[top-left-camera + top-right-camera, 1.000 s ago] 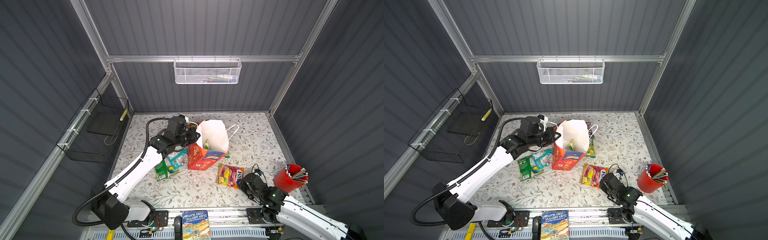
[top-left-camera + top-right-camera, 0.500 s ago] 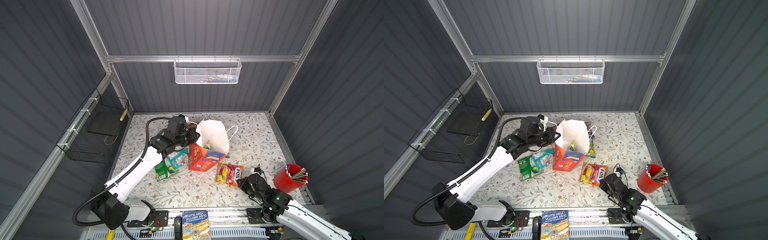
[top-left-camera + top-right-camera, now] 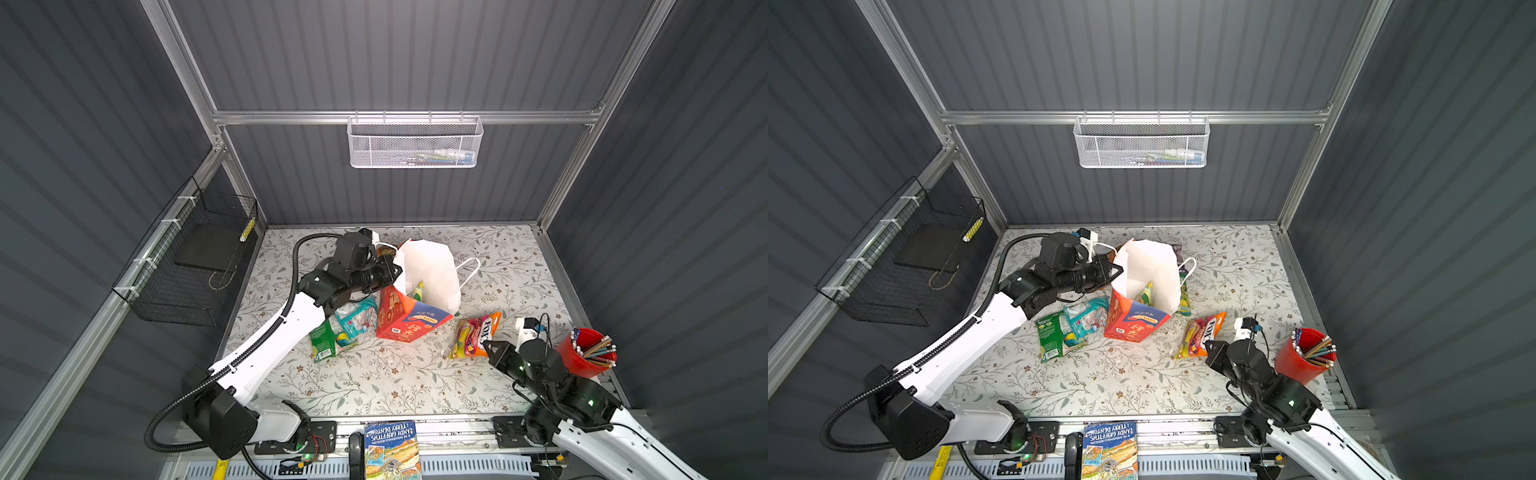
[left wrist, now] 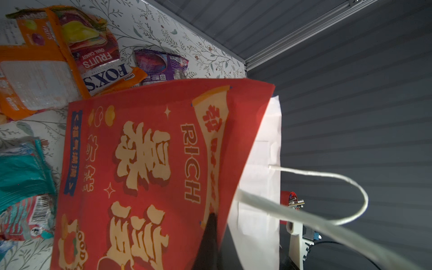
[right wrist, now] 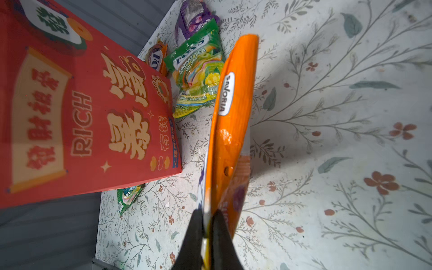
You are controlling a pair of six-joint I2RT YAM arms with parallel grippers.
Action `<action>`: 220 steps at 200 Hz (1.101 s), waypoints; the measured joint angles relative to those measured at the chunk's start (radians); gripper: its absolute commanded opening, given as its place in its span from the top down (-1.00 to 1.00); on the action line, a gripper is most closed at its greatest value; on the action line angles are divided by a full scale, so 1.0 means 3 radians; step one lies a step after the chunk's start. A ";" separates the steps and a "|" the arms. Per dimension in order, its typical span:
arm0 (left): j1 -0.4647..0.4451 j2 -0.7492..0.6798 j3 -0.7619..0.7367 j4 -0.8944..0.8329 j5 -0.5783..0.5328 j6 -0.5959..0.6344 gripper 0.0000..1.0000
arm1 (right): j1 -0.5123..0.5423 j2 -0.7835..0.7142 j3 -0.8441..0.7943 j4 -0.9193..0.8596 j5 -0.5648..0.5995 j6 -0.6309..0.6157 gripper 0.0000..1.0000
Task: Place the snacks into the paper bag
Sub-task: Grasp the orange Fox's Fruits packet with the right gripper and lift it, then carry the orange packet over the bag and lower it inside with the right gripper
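1. Pinching with my right gripper [image 5: 205, 218], I am pressing its fingers [image 5: 195, 231] nearly together on one edge of the multicolour packet [image 5: 233, 105]. The packet is standing edge-up over the table [image 5: 327, 140], just beside the paper bag [image 3: 409, 322].
2. My left gripper [image 3: 390, 270] is clamping the bag's rim and holding the bag upright with its mouth open.
3. One green-yellow packet [image 3: 417, 291] is already showing inside the bag.
4. Lying outside are a green packet [image 3: 330, 338] and a teal packet [image 3: 355, 316] on the bag's left. The orange packets [image 4: 35, 88], a purple packet [image 4: 161, 65] and a spring-tea packet [image 5: 198, 70] are behind it.
5. I am judging the job as early, with most snacks waiting.
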 measured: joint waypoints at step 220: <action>-0.0001 -0.0058 0.0086 -0.0495 -0.0707 0.0013 1.00 | 0.0000 0.0790 0.1826 0.0014 -0.0102 -0.1038 1.00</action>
